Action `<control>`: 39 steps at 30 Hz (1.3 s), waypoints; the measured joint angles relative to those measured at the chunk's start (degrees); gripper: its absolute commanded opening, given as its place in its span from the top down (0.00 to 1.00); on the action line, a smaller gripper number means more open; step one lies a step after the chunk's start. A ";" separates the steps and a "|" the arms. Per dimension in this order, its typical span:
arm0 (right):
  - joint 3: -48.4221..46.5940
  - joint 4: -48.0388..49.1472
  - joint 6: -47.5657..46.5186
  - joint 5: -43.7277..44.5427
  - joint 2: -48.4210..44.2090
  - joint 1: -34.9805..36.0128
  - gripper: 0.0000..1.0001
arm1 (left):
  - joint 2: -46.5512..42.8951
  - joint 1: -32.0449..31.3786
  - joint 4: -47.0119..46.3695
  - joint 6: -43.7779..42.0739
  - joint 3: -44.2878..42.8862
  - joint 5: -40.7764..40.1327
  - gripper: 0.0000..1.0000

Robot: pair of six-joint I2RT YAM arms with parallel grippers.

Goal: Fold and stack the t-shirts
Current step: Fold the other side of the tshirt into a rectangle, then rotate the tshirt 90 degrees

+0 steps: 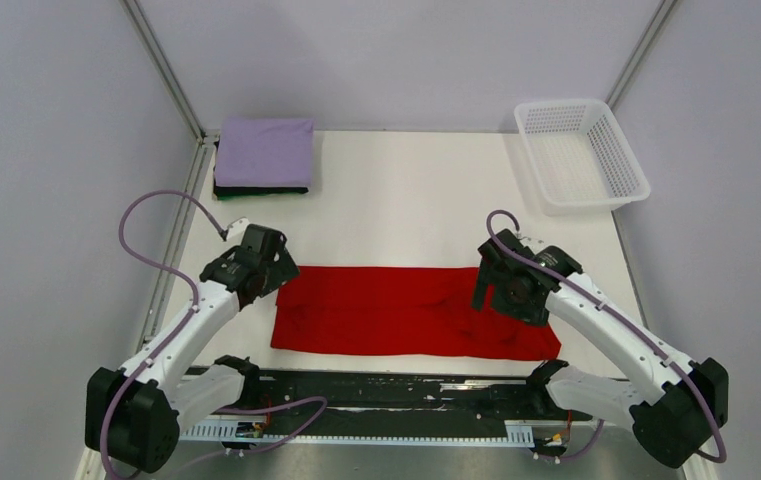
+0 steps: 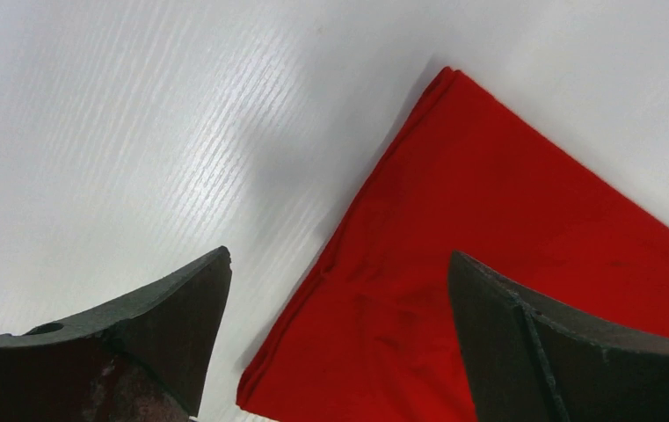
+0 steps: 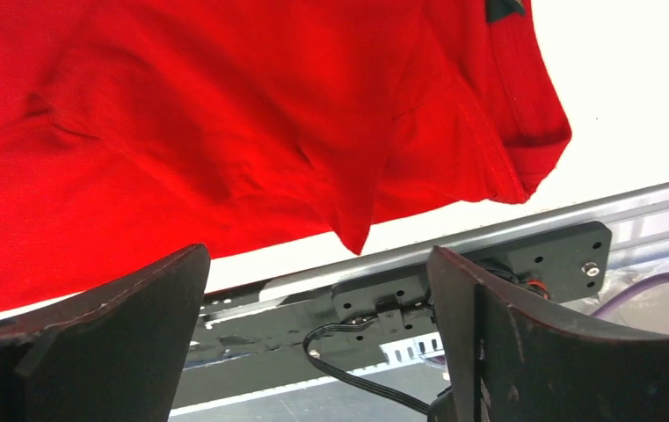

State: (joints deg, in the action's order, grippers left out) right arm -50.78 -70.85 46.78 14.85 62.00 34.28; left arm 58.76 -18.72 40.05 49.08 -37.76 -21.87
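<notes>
Tees sit stacked at eleven o'clock, lavender tee [image 1: 264, 150] over black tee over green tee [image 1: 261, 190]. Mid-fold, the red t-shirt [image 1: 406, 310] lies as a long strip toward six o'clock. The left gripper [image 2: 338, 257] and right gripper [image 3: 317, 251] hang spread and empty at its ends. Next, probably: pinch an end and fold it across.

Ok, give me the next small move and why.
Probably lower the left gripper and right gripper, both open, onto the ends of the red t-shirt and pinch. It lies as a long strip, not yet a square, and each hovers over one end, holding no cloth.
</notes>
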 measured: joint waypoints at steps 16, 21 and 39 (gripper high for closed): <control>9.29 24.22 5.90 -6.27 2.40 -4.24 0.00 | 7.56 -0.55 -19.76 -6.49 0.44 26.29 0.00; 19.10 25.49 10.03 -7.85 1.90 -10.23 0.00 | 9.70 -0.55 -20.63 -7.02 4.02 27.36 0.00; 10.97 50.75 7.04 -14.16 18.88 -21.94 0.00 | 3.69 -4.90 -26.03 -5.20 12.02 24.94 0.00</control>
State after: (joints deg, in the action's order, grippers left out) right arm -39.81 -20.10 53.82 0.69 80.88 12.34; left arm 62.46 -23.62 14.02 43.88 -25.74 3.07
